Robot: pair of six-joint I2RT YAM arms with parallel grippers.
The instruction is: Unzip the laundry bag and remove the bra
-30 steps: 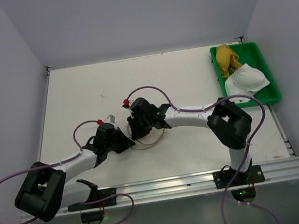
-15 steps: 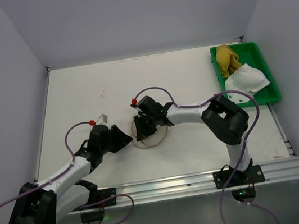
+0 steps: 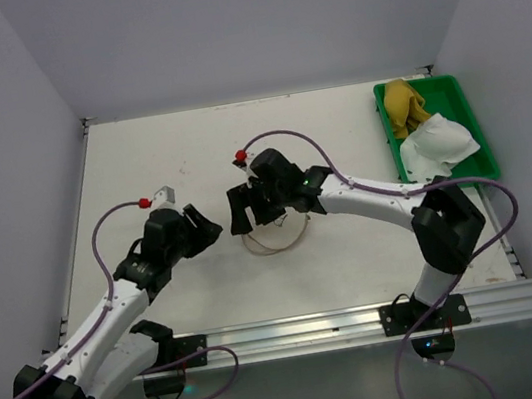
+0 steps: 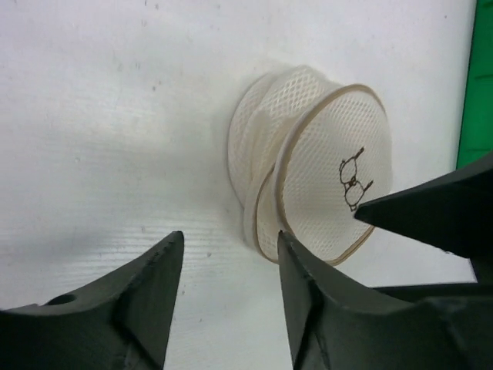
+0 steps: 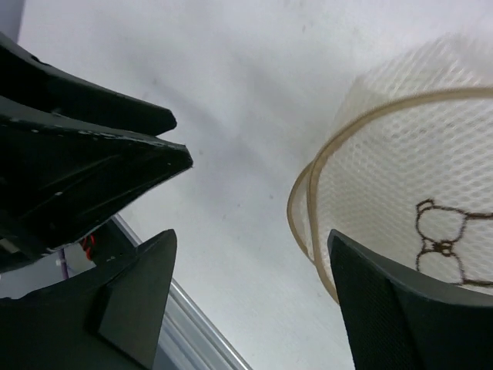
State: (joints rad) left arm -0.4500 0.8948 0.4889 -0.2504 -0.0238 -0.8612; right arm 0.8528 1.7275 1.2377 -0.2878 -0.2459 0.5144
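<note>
The laundry bag (image 3: 275, 242) lies on the table near the middle, a cream mesh pouch with a tan rim. It shows on its side in the left wrist view (image 4: 316, 162) with its small dark symbol, and fills the right of the right wrist view (image 5: 408, 177). My left gripper (image 3: 210, 231) (image 4: 229, 254) is open just left of the bag, with only bare table between its fingers. My right gripper (image 3: 239, 216) (image 5: 253, 239) stands wide open over the bag's left edge, holding nothing. The mustard-yellow bra (image 3: 402, 105) lies in the green tray (image 3: 463, 97) at the back right.
A white fabric item (image 3: 438, 143) also lies in the green tray. The two grippers face each other a short way apart. An aluminium rail (image 3: 306, 327) runs along the near table edge, and walls close in the left, back and right.
Both grippers have opened from shut. The left arm has drawn back to the left, away from the bag, and the right gripper has shifted slightly up and back over the bag.
</note>
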